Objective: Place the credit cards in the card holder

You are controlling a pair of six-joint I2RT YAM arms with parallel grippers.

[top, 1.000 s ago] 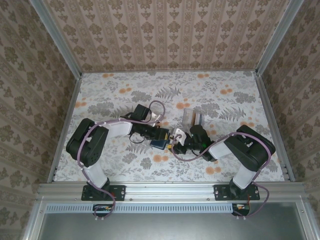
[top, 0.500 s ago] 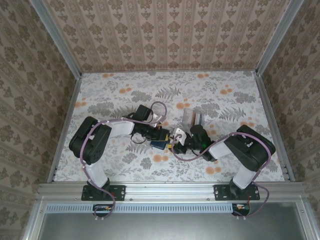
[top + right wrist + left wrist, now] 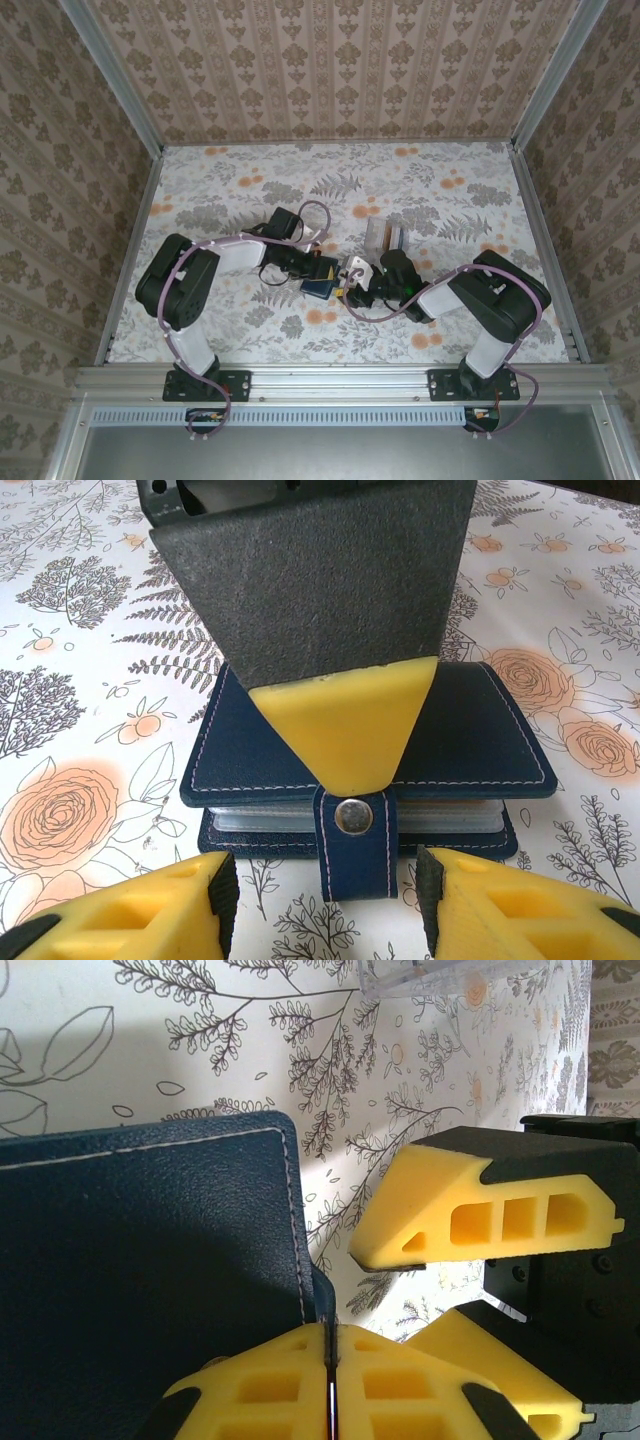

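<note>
The card holder (image 3: 470,735) is a navy folding wallet lying shut on the flowered table, with clear sleeves between its covers and a snap strap (image 3: 357,845) hanging down its front. I cannot make out credit cards in the sleeves. A small whitish piece (image 3: 357,267) by the right gripper is part of the gripper, not a card. My left gripper (image 3: 330,1345) is shut on the thin navy strap at the holder's edge (image 3: 150,1260); its yellow fingertip (image 3: 345,730) rests on the top cover. My right gripper (image 3: 325,900) stands open, one finger on each side of the strap's free end, apart from it.
A clear slotted rack (image 3: 385,237) stands just behind the right gripper, and its base shows in the left wrist view (image 3: 430,975). Both grippers (image 3: 325,270) (image 3: 347,287) meet at the holder (image 3: 314,287) mid-table. Patterned walls enclose the table on three sides.
The left gripper's fingers have closed onto the holder's strap. The left arm's elbow shifted slightly. The right gripper and the holder have stayed where they were.
</note>
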